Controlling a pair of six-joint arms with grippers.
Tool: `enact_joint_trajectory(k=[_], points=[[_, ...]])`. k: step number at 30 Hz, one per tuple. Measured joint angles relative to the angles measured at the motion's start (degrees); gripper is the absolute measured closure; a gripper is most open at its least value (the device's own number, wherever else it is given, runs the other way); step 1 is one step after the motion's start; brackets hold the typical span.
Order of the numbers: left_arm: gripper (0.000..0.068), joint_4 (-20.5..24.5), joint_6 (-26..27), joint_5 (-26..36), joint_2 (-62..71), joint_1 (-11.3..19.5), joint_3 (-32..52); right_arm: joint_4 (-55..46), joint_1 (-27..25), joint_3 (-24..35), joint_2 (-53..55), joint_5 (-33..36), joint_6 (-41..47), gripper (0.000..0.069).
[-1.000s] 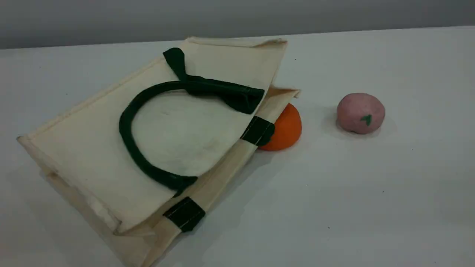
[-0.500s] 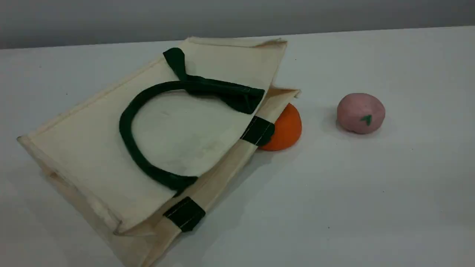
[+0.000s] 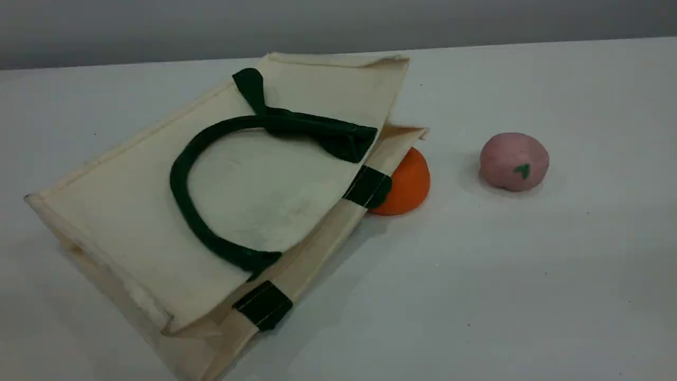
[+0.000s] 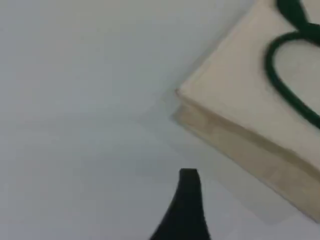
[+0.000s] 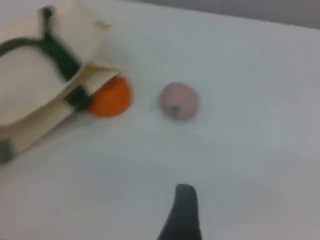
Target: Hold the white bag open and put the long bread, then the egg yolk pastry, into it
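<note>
The white bag [image 3: 132,211] lies flat on its side on the table, its dark green handle [image 3: 178,182] folded over the top face and its mouth facing right. The left wrist view shows a corner of the bag [image 4: 235,95] up and to the right of my left gripper [image 4: 189,175], which hangs above bare table with nothing in it. My right gripper [image 5: 185,192] hovers over the table, nearer than the bag [image 5: 25,80], and is also empty. Only one fingertip of each gripper shows. The long bread and the egg yolk pastry are out of view. Neither arm appears in the scene view.
An orange rounded item [image 3: 410,185] sits against the bag's mouth, partly tucked under its edge, and also shows in the right wrist view [image 5: 112,97]. A pink ball with a green leaf mark [image 3: 513,161] [image 5: 179,100] lies to its right. The table's far edge [image 3: 529,43] meets a grey wall.
</note>
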Motion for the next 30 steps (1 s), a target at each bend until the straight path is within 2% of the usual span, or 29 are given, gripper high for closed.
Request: enact_joint_trajectory(k=[2,4,30], points=[[0.0089,0.0,0.0,0.0,-0.9,2.88,0.0,-0.05,-3.49,0.0,-2.09,0.0,0.0,0.0104],[0.0089,0.0,0.0,0.0,-2.05,3.77,0.0,0.02,-5.55,0.0,-3.94,0.0,0.0,0.0104],[0.0089,0.0,0.0,0.0,-4.33,3.72,0.0,0.42,-5.69,0.0,-3.94,-0.1,0.05,0.0104]])
